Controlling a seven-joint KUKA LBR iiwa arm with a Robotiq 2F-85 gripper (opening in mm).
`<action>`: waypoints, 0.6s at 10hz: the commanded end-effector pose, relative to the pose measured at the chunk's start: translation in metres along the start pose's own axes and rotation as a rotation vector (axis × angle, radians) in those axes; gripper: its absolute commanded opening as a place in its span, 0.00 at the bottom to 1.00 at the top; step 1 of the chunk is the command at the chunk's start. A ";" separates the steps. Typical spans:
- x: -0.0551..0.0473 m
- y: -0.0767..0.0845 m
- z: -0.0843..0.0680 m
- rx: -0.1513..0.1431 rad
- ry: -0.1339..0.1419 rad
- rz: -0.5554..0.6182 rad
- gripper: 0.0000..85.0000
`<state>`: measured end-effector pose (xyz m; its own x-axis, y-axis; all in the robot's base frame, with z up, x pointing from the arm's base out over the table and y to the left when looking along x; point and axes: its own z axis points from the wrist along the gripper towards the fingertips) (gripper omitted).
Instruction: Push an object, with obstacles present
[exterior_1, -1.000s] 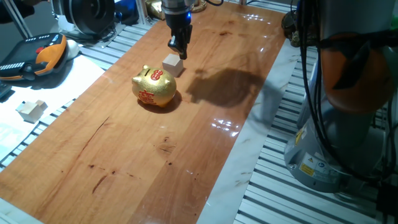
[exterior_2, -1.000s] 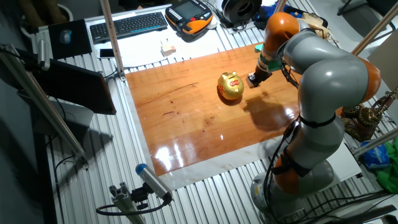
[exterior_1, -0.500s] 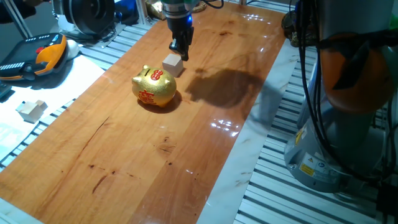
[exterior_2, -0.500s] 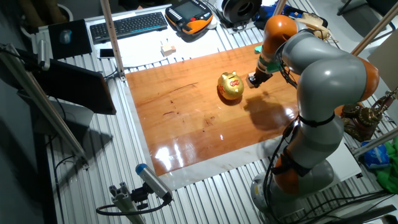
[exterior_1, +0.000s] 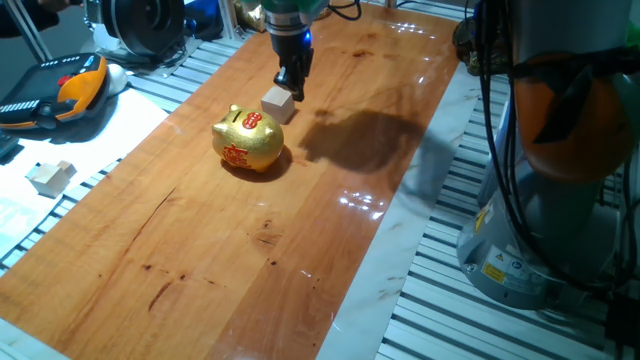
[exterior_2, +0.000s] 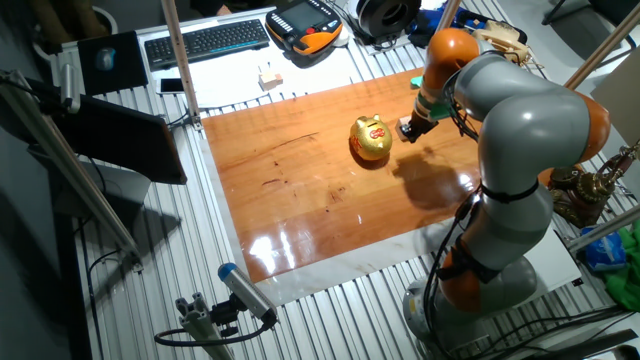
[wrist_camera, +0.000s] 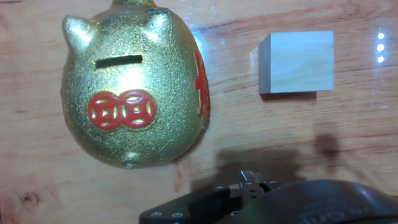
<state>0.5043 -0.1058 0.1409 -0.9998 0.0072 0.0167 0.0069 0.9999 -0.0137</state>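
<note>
Down on the wooden board (exterior_1: 330, 250), the small pale cube (exterior_1: 278, 103) sits at about one o'clock from the golden piggy bank (exterior_1: 247, 140), near it but not touching. From the hand view the cube (wrist_camera: 296, 62) lies at three o'clock of the piggy bank (wrist_camera: 135, 89), with bare wood between them; the coin slot and red markings face up. The gripper (exterior_1: 292, 88) hangs just beside the cube, at its one o'clock in the fixed view; its fingers look narrow, and they are closed. Off the board, at nine o'clock, a similar pale block (exterior_1: 50, 177) rests on white paper (exterior_1: 90, 140).
</note>
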 end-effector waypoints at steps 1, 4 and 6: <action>-0.001 0.000 0.002 -0.001 0.001 0.005 0.00; -0.005 0.001 0.011 0.002 -0.005 0.014 0.00; -0.007 0.001 0.015 0.006 -0.031 0.003 0.00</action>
<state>0.5109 -0.1048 0.1261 -0.9999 0.0070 -0.0143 0.0072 0.9999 -0.0148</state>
